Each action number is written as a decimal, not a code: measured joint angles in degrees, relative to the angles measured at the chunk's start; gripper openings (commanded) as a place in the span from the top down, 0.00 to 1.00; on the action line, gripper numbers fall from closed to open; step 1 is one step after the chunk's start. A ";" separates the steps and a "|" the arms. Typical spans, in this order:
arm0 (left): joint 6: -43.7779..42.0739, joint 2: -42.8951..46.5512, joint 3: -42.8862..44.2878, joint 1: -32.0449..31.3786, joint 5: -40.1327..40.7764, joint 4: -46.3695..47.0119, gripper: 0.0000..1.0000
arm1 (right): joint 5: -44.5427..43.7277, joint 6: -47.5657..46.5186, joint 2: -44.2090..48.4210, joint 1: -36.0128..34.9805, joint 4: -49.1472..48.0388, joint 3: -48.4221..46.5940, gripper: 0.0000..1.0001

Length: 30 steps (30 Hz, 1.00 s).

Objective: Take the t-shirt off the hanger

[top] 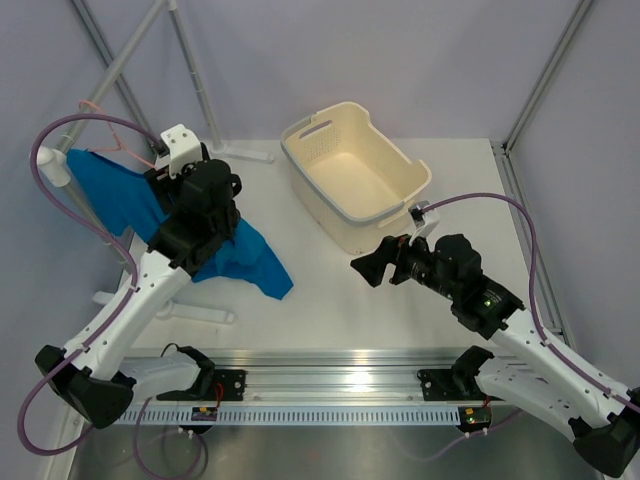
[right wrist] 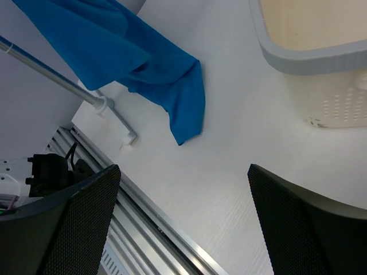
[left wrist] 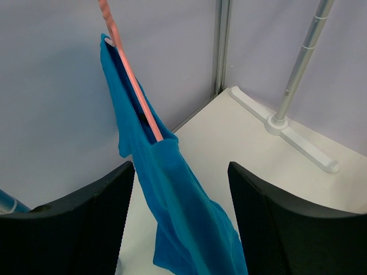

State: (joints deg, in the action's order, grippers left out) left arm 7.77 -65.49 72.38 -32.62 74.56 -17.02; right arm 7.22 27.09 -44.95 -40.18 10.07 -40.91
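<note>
— Top view?
— Fixed high on the near side of the basket [top: 350,180], looking down over the whole surface [top: 400,300].
— Left wrist?
— Close on the t-shirt [left wrist: 172,200], well left of the basket, facing the wall [left wrist: 51,86].
— Right wrist?
— Low, just in front of the basket, facing left; shares t-shirt and basket with top.

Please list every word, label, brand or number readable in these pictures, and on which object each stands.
No text can be read.
The t-shirt is plain, the basket shows no print, and the small coloured marks on the front rail are too small to read.
</note>
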 measured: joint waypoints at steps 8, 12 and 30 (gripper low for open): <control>1.51 -0.74 -1.81 3.65 -0.07 0.17 0.55 | 0.02 -0.02 0.11 0.00 -0.35 0.00 0.01; 1.75 -1.27 -2.03 4.55 -0.57 0.15 0.92 | 0.46 -0.02 0.11 0.00 -0.66 0.00 0.01; -5.64 -2.78 5.22 4.24 -2.51 0.37 1.00 | 2.69 -0.31 -1.16 0.00 -1.27 0.00 0.01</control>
State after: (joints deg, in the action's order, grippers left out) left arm 2.13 -68.27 77.60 -28.38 72.05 -16.64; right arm 9.91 26.79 -46.11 -40.18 8.80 -40.91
